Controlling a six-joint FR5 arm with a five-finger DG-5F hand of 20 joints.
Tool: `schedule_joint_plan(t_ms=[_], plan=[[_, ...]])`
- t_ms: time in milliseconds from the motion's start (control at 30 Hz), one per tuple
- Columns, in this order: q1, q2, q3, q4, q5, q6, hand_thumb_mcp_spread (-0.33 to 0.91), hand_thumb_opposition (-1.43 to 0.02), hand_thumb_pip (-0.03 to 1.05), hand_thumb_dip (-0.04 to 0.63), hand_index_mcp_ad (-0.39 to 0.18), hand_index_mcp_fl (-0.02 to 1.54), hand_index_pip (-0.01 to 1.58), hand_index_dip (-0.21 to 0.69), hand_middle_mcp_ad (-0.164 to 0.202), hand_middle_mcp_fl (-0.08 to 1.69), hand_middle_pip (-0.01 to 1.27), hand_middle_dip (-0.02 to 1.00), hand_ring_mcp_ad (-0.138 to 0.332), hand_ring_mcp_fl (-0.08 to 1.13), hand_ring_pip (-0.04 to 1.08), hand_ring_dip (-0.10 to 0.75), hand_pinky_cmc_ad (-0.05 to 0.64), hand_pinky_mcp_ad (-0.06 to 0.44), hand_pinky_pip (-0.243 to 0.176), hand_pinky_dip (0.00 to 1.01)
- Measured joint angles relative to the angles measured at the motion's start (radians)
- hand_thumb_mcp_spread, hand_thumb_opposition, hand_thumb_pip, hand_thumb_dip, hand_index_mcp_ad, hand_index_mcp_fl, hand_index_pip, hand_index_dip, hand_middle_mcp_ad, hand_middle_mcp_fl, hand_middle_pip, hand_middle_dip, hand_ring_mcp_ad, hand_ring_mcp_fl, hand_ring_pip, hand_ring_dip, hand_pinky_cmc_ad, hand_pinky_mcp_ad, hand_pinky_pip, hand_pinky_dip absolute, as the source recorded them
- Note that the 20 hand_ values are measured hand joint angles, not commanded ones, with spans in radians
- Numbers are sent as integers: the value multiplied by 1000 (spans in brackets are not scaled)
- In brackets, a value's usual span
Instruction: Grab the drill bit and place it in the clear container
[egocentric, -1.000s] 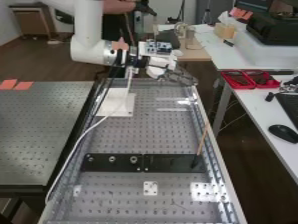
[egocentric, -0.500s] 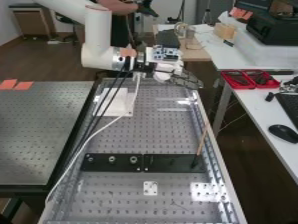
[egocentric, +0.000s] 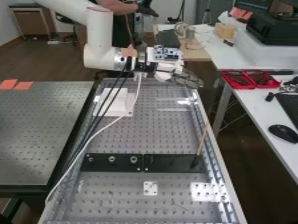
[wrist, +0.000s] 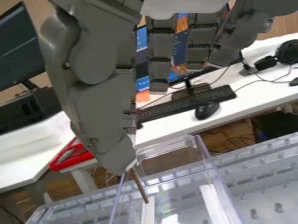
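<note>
Our hand (egocentric: 185, 79) slid right, drill bit (wrist: 140, 187) not yet pinched; let's grasp it and center it low inside the clear container (wrist: 213, 165) before letting go.

Red trays (egocentric: 247, 87), two, side by side: right of the frame, on a white surface (egocentric: 256, 107). Black mouse (egocentric: 284, 132): right edge, near a dark keyboard (egocentric: 290, 106). Orange notes (egocentric: 23, 86), two: left edge. Black plates (egocentric: 100, 167), two, end to end, left one bearing three round fittings: lower centre. Wooden block (egocentric: 225, 31): upper right. Cabinet (egocentric: 34, 22): upper left.
</note>
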Motion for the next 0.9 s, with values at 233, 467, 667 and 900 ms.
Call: schedule_joint_plan(t_ms=[233, 467, 667, 900], plan=[[-5, 2, 1, -24, -5, -7, 595, -993, 501, 284, -122, 822, 972, 300, 51, 314, 115, 218, 159, 73, 124, 79, 281, 134, -45, 180], [-11, 7, -1, -30, -4, -8, 497, -885, 565, 302, -126, 557, 974, 251, 51, 243, 113, 218, 161, 49, 120, 75, 279, 138, -45, 180], [-13, 9, -3, -26, -8, -8, 469, -855, 593, 298, -126, 494, 967, 232, 51, 225, 112, 218, 162, 26, 117, 75, 279, 134, -45, 180], [-27, 41, -25, -25, -14, -21, 468, -850, 600, 302, -126, 476, 965, 232, 49, 227, 112, 218, 164, 14, 117, 79, 279, 134, -45, 180]])
